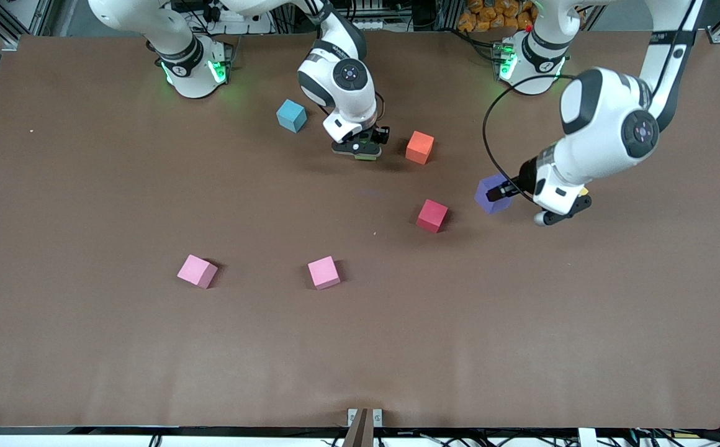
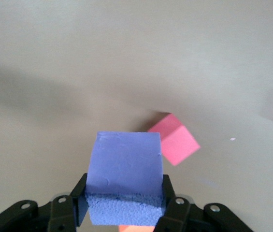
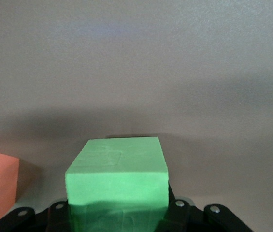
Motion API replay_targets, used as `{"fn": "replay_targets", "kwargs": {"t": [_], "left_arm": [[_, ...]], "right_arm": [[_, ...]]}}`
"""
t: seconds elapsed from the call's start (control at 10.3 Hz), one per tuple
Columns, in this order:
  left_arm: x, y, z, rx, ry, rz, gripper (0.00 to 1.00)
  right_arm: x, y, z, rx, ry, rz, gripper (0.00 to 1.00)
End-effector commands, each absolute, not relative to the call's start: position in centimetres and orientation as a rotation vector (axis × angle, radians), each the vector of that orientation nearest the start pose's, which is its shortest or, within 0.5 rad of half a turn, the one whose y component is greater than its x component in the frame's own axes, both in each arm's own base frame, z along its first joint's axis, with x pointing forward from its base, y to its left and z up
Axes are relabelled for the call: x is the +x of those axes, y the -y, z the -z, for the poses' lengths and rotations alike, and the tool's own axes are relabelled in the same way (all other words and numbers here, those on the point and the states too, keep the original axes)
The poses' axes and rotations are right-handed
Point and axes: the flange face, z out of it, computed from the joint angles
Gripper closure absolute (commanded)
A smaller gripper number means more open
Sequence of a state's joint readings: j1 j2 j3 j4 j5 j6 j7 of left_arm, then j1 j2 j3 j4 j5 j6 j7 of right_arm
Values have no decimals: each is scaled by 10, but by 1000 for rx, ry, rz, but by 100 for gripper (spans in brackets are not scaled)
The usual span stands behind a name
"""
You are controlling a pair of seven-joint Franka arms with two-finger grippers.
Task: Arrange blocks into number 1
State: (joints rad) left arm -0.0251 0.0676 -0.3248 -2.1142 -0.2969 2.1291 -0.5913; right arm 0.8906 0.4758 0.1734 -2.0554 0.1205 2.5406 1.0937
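Front view: left gripper [image 1: 501, 191] pinching purple block [image 1: 492, 194] above the table [image 1: 87, 186] beside red block [image 1: 432, 215]; right gripper [image 1: 363, 149] low between blue block [image 1: 291, 115] and orange block [image 1: 419, 147].

Left wrist view: fingers [image 2: 80, 205] clamping purple block [image 2: 125, 169].

Right wrist view: right gripper [image 3: 119, 212] gripping green block [image 3: 118, 183].

A matte brown table [image 1: 87, 347] spans the view, with cables [image 1: 242, 18] along its top edge.

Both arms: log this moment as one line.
left hand: shut on purple block | right hand: shut on green block | six blocks loose on table
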Motion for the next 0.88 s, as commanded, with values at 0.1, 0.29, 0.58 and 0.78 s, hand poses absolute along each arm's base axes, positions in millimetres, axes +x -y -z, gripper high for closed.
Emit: {"fn": "replay_targets", "kwargs": {"t": [0.1,0.29,0.58,0.78], "left_arm": [[517,257,-398,-3231,630,-221,40],[512,276,-406,-3238,601,-198,40],[498,301,-407,-3248,523,-205,40],[490,314,-406,-3251,485,-211,40]], "right_arm": [[285,-511,-206,-3041,-239,-188,100],[285,-511,-204,-3045,-242,-191,76],[283,-511,-200,-3050,-241,-196,24],[285,-511,-202,-3048,-241,-192,0]]}}
